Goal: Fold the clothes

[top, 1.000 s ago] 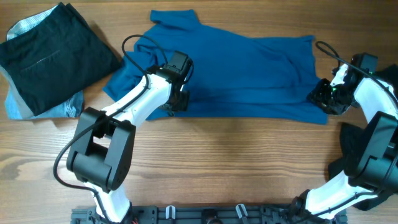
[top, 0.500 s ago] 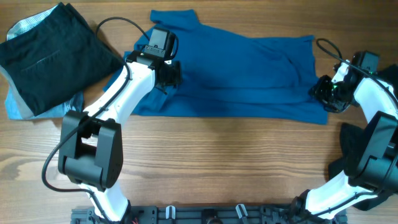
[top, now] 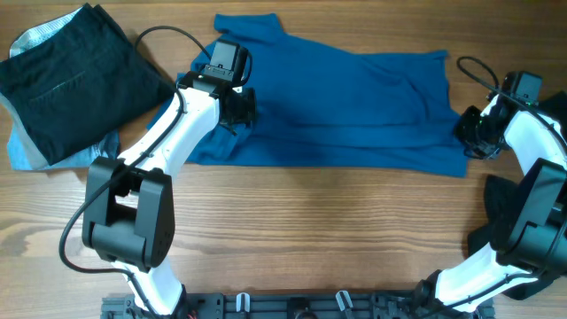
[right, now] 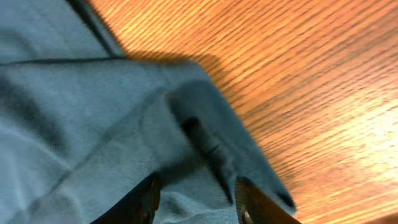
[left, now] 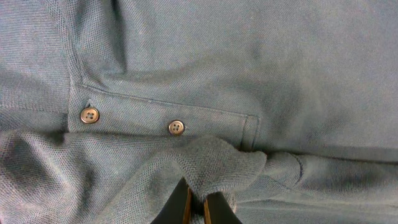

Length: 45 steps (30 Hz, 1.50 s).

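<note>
Shirt fold: one side pinched, hem side not yet taken

Left claw [left: 196, 204] clenched on a bunched ridge of the deep-blue shirt [top: 354, 106]. The placket with its two buttons [left: 176, 127] lies just ahead of its tips. Shirt lies spread on the desk [top: 310, 230], spanning from one claw to the other. Right claw [right: 196, 193] released, fingers apart, straddling the hem corner beneath it; no grip visible. Black garment [top: 71, 84] sits on a pale denim piece [top: 102, 151], well off to the left claw's outer side.

Judgement: first fold in hand, early in task. Next move: left claw opens and lets go of the ridge.
</note>
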Motion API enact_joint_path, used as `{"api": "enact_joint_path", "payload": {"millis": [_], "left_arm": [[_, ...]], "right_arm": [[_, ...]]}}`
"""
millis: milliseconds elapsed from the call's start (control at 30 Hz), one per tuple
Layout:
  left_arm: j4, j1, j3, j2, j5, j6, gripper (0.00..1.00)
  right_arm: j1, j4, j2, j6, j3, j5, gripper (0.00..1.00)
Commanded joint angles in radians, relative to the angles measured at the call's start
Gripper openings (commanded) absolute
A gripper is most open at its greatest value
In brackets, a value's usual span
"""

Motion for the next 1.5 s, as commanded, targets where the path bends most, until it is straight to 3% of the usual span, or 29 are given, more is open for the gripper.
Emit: {"api": "enact_joint_path", "payload": {"millis": [0,100,133,167,300,400,467,600,633,667,700,733,867,967,1100,1133,1200,1300,1467], "left_arm": [[0.0,0.007,0.01,0.014,0.008,-0.01,0.05],[0.0,0.007,0.01,0.014,0.008,-0.01,0.05],[-0.002,0.007,0.01,0.014,0.008,-0.01,0.05],[-0.002,0.007,0.01,0.014,0.008,-0.01,0.05],[0.011,0.011,0.01,0.014,-0.009,-0.01,0.04],[0.094,0.035,0.01,0.014,-0.042,-0.01,0.04],[0.119,0.057,0.01,0.014,-0.049,-0.057,0.04],[0.103,0.07,0.01,0.014,-0.048,-0.081,0.05],[0.1,0.07,0.01,0.014,-0.048,-0.081,0.09],[0.097,0.07,0.01,0.014,-0.043,-0.081,0.25],[0.089,0.07,0.01,0.014,-0.037,-0.08,0.45],[0.079,0.07,0.01,0.014,-0.037,-0.081,0.53],[-0.072,0.07,0.01,0.014,-0.037,-0.081,0.56],[-0.206,0.071,-0.01,0.014,-0.084,-0.08,0.59],[-0.148,0.095,-0.106,0.014,-0.112,-0.081,0.63],[-0.129,0.105,-0.124,0.014,-0.112,-0.082,0.63],[-0.119,0.126,-0.143,0.014,-0.112,-0.085,0.66],[-0.139,0.146,-0.144,0.014,-0.112,-0.085,0.69],[-0.143,0.216,-0.144,-0.042,-0.106,-0.091,0.74]], "right_arm": [[0.002,-0.01,0.009,-0.034,-0.004,-0.068,0.44],[0.002,-0.01,0.009,-0.034,-0.004,-0.068,0.4],[0.002,-0.01,0.009,-0.034,-0.004,-0.068,0.27],[0.002,-0.01,0.009,-0.032,-0.004,-0.068,0.04],[0.002,0.024,0.009,-0.024,0.015,-0.1,0.04],[-0.005,0.096,0.009,-0.023,0.078,-0.25,0.04],[-0.023,0.148,0.009,0.068,0.098,-0.262,0.04],[-0.04,0.159,0.009,0.075,0.098,-0.187,0.09],[-0.04,0.149,0.009,0.074,0.098,-0.18,0.33],[-0.04,0.134,0.009,0.073,0.097,-0.179,0.5],[-0.04,0.111,0.009,0.061,0.096,-0.168,0.54],[-0.04,0.082,0.009,0.047,0.095,-0.163,0.57],[-0.04,-0.091,0.009,0.031,0.071,-0.085,0.55],[-0.04,-0.083,0.009,-0.001,-0.02,0.001,0.55],[-0.04,-0.008,0.009,-0.004,-0.075,0.027,0.55],[-0.04,0.001,0.009,-0.004,-0.077,0.027,0.53],[-0.04,0.014,0.009,-0.005,-0.08,0.028,0.39],[-0.04,-0.007,0.009,-0.004,-0.082,0.079,0.04],[-0.045,-0.082,0.009,0.073,-0.081,0.312,0.04]]}}
